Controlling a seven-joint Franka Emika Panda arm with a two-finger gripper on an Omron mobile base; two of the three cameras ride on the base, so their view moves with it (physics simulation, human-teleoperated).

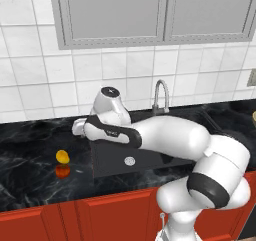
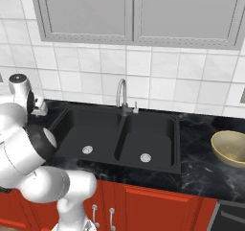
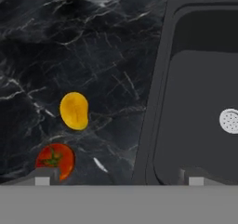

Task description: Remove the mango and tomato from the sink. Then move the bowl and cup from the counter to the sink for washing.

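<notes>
Sink (image 2: 119, 129) sits mid-worktop as the reference: black, two basins, one round silver drain in each, one curved silver tap (image 2: 122, 97) behind the divider. Both basins hold nothing but the drains.

Mango (image 1: 62, 156) and tomato (image 1: 62, 171) both lie on the black marble worktop (image 3: 93, 56) left of the sink, well clear of its left rim. Mango is the farther one from the front edge, tomato just in front of it, close together; in the hand view a narrow gap shows between them. Tomato lies near the worktop's front edge. Open marble all round them toward the wall and the sink rim.

Bowl (image 2: 230, 147), one, tan-yellow, sits on the worktop right of the sink, apart from its right rim.

Gripper (image 3: 118, 179) hovers over the left rim of the sink, looking down on both fruits and the left basin. Jaws spread wide, holding nothing: one fingertip (image 3: 42, 177) beside the tomato, the other over the basin edge.

Count: one mango, one tomato, one bowl, two drains, one tap. No readable writing or labels.
</notes>
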